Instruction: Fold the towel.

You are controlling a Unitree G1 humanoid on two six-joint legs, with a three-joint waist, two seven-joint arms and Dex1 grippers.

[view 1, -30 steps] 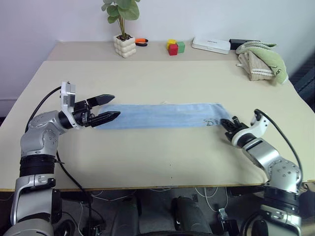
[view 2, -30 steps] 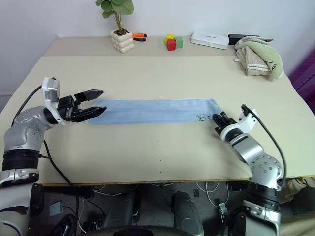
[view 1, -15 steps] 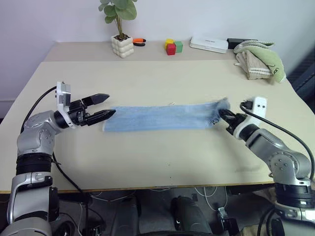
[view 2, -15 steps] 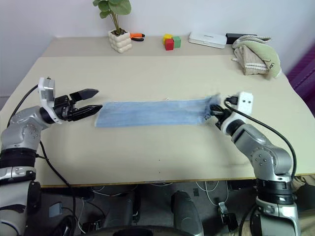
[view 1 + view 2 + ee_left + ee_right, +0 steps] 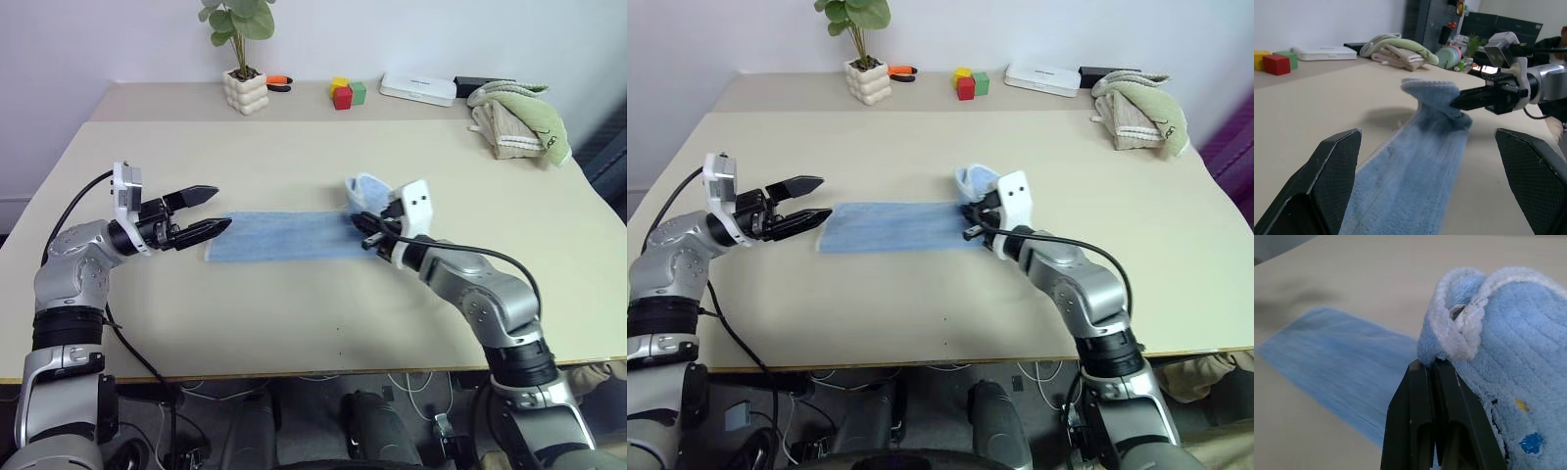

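The towel point(image 5: 284, 237) end is pinched tight in the right pincer point(image 5: 367, 228) and lifted off the table point(image 5: 294, 304); the left pincer point(image 5: 220, 211) is spread wide, nothing gripped.

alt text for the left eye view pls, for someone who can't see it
The right gripper, shut on one end of a light blue towel, holds that end lifted and curled above the strip lying flat on a beige table. The left gripper is open at the towel's other end. A potted plant, colored blocks and other towels line the far edge.
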